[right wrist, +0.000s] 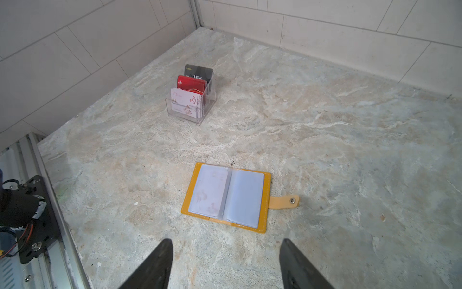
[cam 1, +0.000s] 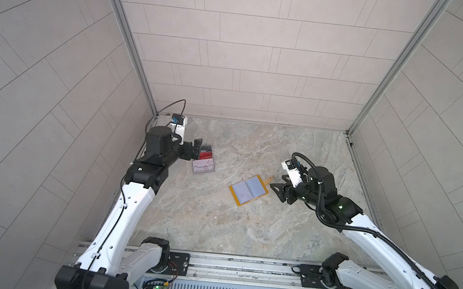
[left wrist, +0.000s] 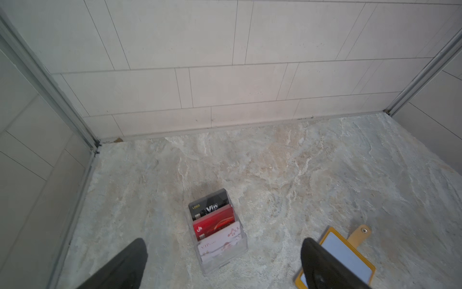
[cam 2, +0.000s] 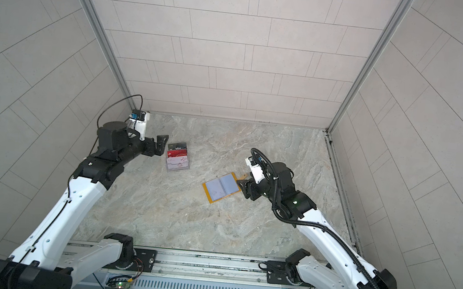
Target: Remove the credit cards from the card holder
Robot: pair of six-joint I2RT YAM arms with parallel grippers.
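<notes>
The stitched mustard-yellow card holder (right wrist: 226,197) is laid open flat on the veined stone tabletop (right wrist: 325,125), glossy sleeves upward (faint red marks show through one). Thin rectangular credit cards (right wrist: 192,85) are stood in a clear tiered stand (right wrist: 185,117). The left gripper (cam 2: 161,144) and right gripper (right wrist: 226,240) are spread apart, empty.

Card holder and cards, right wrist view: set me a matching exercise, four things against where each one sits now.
Things:
1. dark grey card
2. red card
3. white card
4. card holder

Places:
A. lying open on the table, sleeves up
B. front tier of the clear stand
C. back tier of the stand
D. middle tier of the stand

Pairs: 1-C, 2-D, 3-B, 4-A
</notes>
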